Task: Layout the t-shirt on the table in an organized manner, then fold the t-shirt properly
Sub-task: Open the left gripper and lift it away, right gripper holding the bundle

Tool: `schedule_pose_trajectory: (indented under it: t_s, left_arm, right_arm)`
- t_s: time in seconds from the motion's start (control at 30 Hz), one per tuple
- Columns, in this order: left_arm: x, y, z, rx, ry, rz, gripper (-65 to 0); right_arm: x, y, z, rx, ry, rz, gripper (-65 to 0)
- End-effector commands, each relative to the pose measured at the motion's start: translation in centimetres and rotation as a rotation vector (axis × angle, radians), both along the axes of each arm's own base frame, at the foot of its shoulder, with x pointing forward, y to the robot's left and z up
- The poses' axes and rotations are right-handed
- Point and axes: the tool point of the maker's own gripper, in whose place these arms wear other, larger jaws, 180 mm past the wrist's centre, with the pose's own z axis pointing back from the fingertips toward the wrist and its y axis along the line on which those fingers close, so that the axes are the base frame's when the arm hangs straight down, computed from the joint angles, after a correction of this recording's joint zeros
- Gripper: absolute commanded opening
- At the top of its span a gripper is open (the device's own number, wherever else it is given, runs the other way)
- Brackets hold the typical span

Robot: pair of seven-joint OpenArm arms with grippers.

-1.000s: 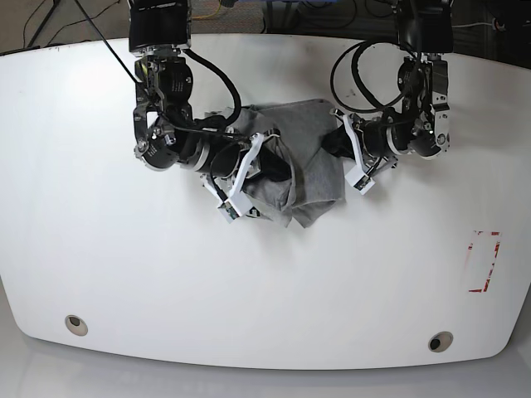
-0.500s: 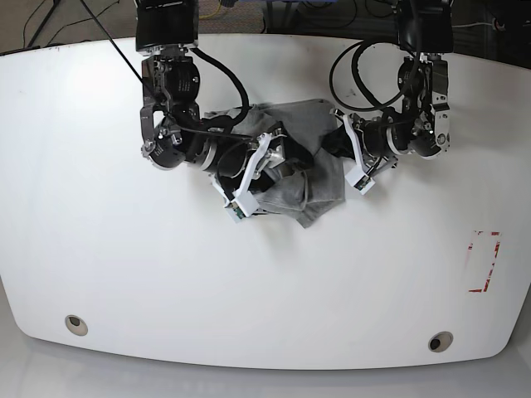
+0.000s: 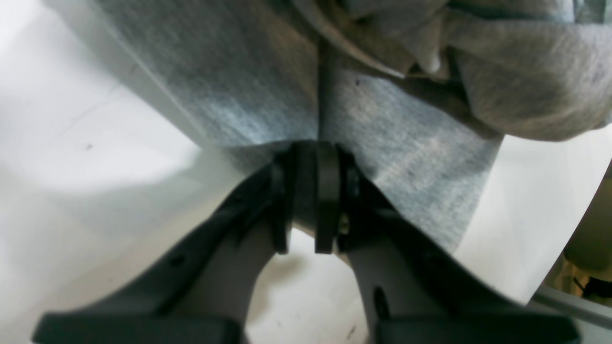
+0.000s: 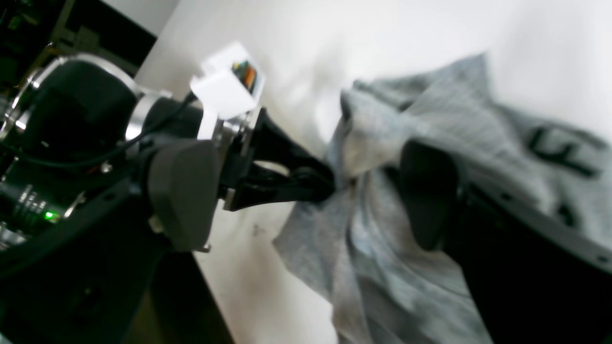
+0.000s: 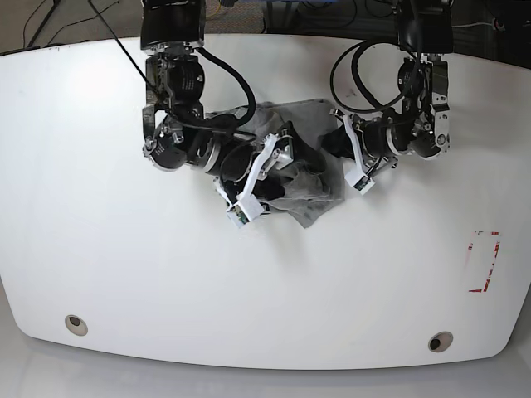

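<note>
While the t-shirt [image 5: 303, 170] lies bunched in a heap near the far middle of the table [image 5: 108, 249], the left gripper [image 3: 311, 191] pinches a fold at its edge with jaws nearly together. The right gripper [image 4: 306, 191] stands with its jaws wide apart over the crumpled cloth, gripping nothing. Its arm covers part of the heap in the base view, while a red-outlined mark [image 5: 484, 261] and two metal grommets [image 5: 440, 341] lie well clear.
</note>
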Motion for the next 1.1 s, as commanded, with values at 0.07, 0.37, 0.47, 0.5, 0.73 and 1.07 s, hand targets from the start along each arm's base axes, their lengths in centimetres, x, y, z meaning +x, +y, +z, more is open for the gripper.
schedule_pose_trajectory:
  t_s: [0.07,0.37,0.47,0.5,0.73,1.07]
  left_arm:
    - [1.2,-0.5,2.1,-0.061,-0.04,0.003,-55.6]
    - [3.0,0.2,4.9,-0.208,-0.091,0.088,-43.1]
    - [3.5,0.3,6.0,-0.238,-0.118,0.094,-43.2]
    - [3.7,0.7,6.7,-0.243,-0.137,0.098,-43.2]
    - [4.6,3.1,10.2,-0.275,-0.229,0.111,-43.2]
    - [4.4,8.8,10.8,-0.233,-0.225,0.221,-43.2]
  right_arm:
    - [0.7,-1.2,1.4,-0.012,-0.071,-0.003,-9.0]
    - [-0.1,-3.1,0.2,-0.045,-0.041,0.006,-9.0]
    - [-0.1,-3.9,-0.4,-0.082,-0.039,-0.001,-9.0]
    - [-0.2,-4.3,-0.9,-0.102,-0.032,-0.004,-9.0]
    - [-0.3,-5.6,-2.7,-0.159,-0.012,-0.027,-9.0]
    - [-0.2,-6.5,-5.3,-0.161,0.047,-0.038,-9.0]
